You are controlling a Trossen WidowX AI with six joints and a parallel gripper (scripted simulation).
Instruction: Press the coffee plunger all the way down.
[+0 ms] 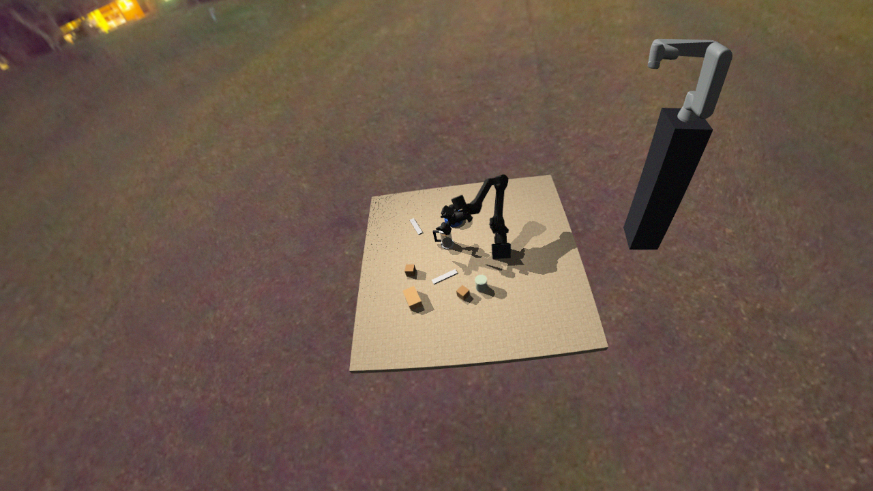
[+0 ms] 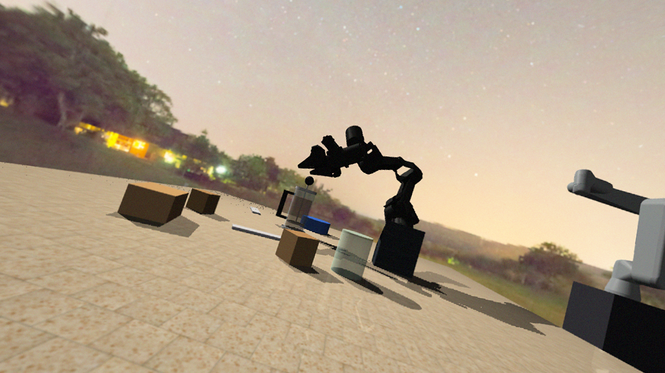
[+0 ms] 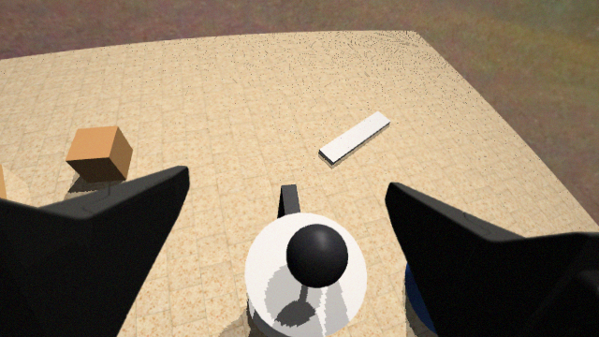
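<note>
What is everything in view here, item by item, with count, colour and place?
Coffee press: one, clear with white lid, black knob, upright under the gripper.
Boxes: three, brown, spread over the tiled surface.
Flat bars: two, white, lying flat.
Cylinder: one, pale green, beside the nearest box.
Low blue object: one, behind the press.
Grey arm on dark pedestal: one, far right.
Black arm: one.
Gripper: one, black, open, above the knob.
</note>
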